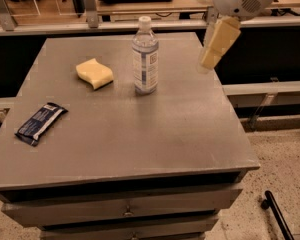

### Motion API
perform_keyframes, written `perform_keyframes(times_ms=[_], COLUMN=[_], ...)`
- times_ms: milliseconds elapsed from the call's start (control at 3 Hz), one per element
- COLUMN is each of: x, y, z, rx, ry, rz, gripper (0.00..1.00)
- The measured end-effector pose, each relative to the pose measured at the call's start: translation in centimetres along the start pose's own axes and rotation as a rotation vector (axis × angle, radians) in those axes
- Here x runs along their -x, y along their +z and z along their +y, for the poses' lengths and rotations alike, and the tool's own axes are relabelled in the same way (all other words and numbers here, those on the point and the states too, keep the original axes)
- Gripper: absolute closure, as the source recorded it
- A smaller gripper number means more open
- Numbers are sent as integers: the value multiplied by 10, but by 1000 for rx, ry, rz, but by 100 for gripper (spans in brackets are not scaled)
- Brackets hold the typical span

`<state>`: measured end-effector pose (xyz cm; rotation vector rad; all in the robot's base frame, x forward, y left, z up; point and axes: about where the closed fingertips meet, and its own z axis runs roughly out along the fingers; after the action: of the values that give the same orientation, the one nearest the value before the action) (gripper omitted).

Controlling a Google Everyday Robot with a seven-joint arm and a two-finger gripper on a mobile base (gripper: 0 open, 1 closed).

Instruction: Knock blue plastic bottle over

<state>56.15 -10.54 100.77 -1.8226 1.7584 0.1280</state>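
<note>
The blue plastic bottle (145, 56) stands upright near the back middle of the grey table (140, 134); it is clear with a white cap and a pale blue-white label. My gripper (216, 44) hangs from the white arm at the upper right, above the table's right back edge. It is to the right of the bottle, well apart from it, at about the height of the bottle's cap.
A yellow sponge (94, 73) lies left of the bottle. A flat dark-blue wrapper packet (40, 123) lies near the left edge. Rails and another table run along the back. A black caster leg (275, 214) is on the floor at lower right.
</note>
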Motion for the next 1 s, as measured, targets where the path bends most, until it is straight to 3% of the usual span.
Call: perform_keyframes(times_ms=[333, 667, 1000], x=[40, 44, 47], y=[38, 43, 48], z=[-18, -21, -22], rx=[72, 79, 85], ry=[-25, -25, -24], rz=[-125, -144, -207], gripper=[0, 0, 0])
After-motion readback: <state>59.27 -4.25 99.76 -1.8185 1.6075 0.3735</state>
